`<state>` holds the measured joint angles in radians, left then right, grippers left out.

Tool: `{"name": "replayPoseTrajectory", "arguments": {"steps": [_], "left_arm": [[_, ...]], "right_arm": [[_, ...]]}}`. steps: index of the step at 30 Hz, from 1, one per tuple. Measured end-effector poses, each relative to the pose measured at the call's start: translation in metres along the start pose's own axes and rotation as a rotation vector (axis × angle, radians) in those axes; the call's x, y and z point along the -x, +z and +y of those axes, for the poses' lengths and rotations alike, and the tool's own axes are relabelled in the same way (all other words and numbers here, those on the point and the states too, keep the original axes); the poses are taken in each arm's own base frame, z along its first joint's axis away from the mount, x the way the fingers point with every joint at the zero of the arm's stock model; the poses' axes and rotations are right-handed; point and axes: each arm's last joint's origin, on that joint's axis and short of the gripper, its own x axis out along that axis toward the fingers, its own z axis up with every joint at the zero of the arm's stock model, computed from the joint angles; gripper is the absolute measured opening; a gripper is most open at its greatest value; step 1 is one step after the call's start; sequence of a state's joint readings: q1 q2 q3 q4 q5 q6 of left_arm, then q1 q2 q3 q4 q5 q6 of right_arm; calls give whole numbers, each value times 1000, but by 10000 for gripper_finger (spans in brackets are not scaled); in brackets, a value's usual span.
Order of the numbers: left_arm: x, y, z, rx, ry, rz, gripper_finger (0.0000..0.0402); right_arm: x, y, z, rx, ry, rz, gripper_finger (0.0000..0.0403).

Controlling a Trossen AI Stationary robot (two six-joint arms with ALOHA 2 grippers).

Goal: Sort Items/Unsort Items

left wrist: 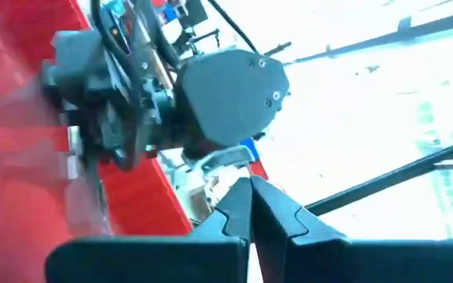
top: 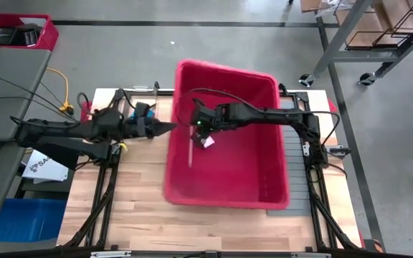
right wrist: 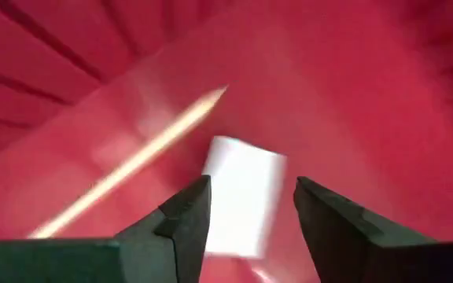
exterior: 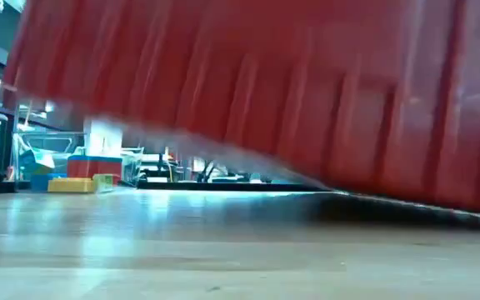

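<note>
Bin [top: 264, 179] holds your right gripper [right wrist: 248, 208], fingers spread around a white block [right wrist: 242, 192]; left gripper [top: 169, 127], closed and empty, moves outside it.

bin [exterior: 307, 92]: fills most of the low view, cut off at top and right, hiding both arms there
white piece [right wrist: 242, 196]: blurred; lower end visible between the right gripper's [right wrist: 246, 216] fingers; what it is, cannot tell
pale stick [right wrist: 132, 169]: blurred; lower end hidden behind the right gripper
blocks [exterior: 82, 179]: far off; too small to tell apart
</note>
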<state>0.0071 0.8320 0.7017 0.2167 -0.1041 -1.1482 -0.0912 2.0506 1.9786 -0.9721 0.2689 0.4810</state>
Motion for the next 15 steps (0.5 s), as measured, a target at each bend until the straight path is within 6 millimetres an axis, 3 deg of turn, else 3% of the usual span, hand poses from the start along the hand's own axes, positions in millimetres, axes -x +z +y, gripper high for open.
{"name": "replayPoseTrajectory", "arguments": {"steps": [5, 9, 15], "left_arm": [[-1, 3, -5, -50, -60, -62, 0], [-3, 3, -3, -55, -41, -54, 0], [8, 6, -8, -123, -35, -67, 0]], "right_arm": [[15, 0, -9, 73, -129, 19, 176], [14, -6, -12, 71, -148, 89, 176], [12, -11, -7, 58, -34, 171, 176]]}}
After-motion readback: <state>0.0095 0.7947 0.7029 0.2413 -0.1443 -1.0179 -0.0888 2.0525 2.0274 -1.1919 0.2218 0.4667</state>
